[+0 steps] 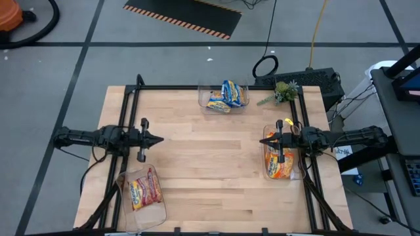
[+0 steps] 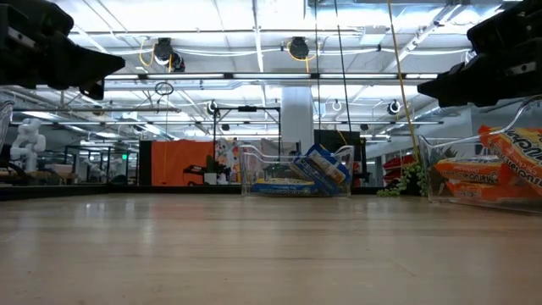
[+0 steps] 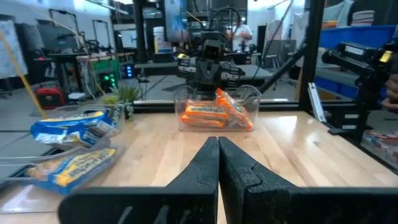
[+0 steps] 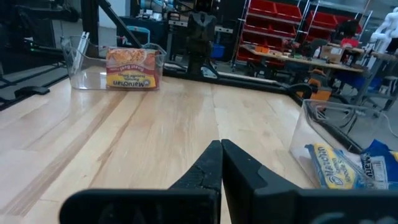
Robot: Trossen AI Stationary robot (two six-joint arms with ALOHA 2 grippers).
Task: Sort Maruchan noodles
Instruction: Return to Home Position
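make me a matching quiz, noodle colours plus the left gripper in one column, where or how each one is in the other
1 blue-and-yellow packets
2 orange packets
3 red packets
4 left gripper

a bottom left in the high view
b shut, empty
c top middle in the high view
d right side in the high view

Pairs: 1-c, 2-d, 3-a, 4-b

The pale wooden counter (image 1: 210, 170) stands on a grey floor (image 1: 59, 72) crossed by dark lines. A black mat (image 1: 184, 14) with an orange-striped edge lies beyond it. Across the hall stand an orange partition (image 2: 178, 163), a white pillar (image 2: 296, 114) and red shelf bins (image 4: 273, 25), under bright ceiling lights (image 2: 212, 34).
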